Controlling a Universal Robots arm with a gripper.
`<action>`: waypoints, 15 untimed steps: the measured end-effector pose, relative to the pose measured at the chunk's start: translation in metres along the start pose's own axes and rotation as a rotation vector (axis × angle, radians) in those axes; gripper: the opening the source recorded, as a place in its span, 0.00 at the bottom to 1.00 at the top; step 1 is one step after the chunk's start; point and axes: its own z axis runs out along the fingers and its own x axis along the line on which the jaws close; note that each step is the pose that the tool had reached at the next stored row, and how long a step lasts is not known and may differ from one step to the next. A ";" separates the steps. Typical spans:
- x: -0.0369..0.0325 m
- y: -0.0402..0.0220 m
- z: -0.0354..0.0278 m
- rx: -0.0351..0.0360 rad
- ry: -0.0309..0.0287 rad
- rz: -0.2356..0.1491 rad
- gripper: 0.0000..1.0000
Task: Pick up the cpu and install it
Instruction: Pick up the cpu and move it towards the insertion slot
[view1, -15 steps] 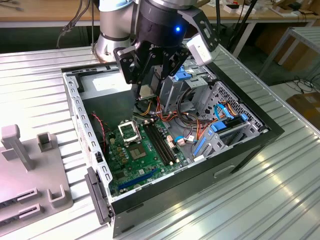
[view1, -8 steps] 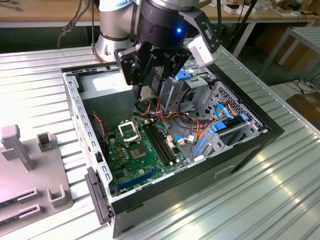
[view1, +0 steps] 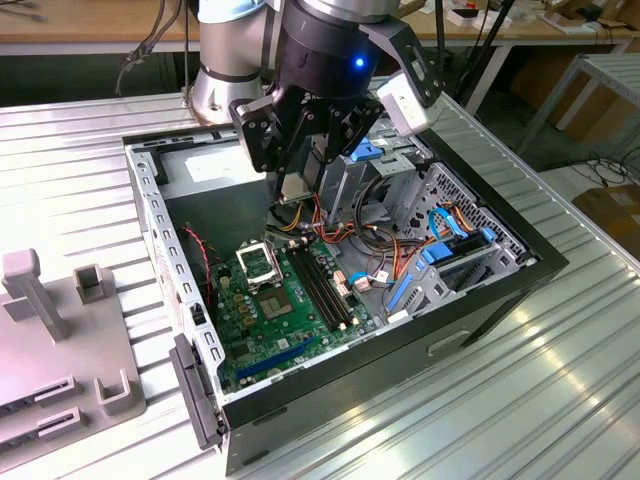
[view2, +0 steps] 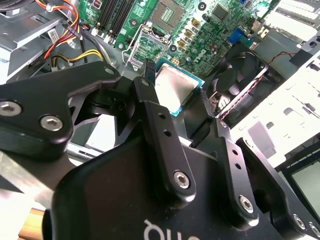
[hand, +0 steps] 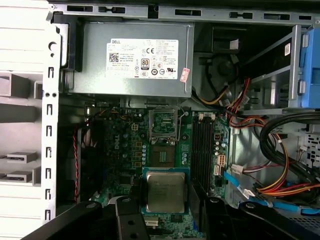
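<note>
The cpu (view2: 175, 90), a flat square chip with a silver-grey top and thin green rim, is pinched between two black fingers (view2: 147, 75) of my gripper (view2: 176, 86). It hangs level in the air above the green motherboard (hand: 122, 145). In the first wrist view the cpu (hand: 165, 190) sits between the fingertips of the gripper (hand: 166, 192). The silver socket frame (hand: 163, 123) with its metal lever lies on the board, apart from the chip. In the exterior view my gripper (view1: 293, 190) hovers over the open case, above the socket (view1: 258, 262).
The open computer case (view1: 150, 210) lies on a ribbed metal table. A grey power supply (hand: 132, 60) fills one end. Black memory slots (hand: 202, 145), a dark chipset chip (hand: 163, 156), coloured cable bundles (hand: 280, 185) and a drive cage (view1: 400, 170) crowd around the socket. Grey fixtures (view1: 60, 330) stand at the exterior view's left.
</note>
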 end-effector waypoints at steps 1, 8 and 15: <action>0.0000 0.0000 0.0001 0.0000 0.0000 0.000 0.47; -0.0001 -0.0005 0.0030 0.0000 0.0000 0.000 0.47; -0.0002 -0.0006 0.0055 0.0000 0.0000 0.000 0.47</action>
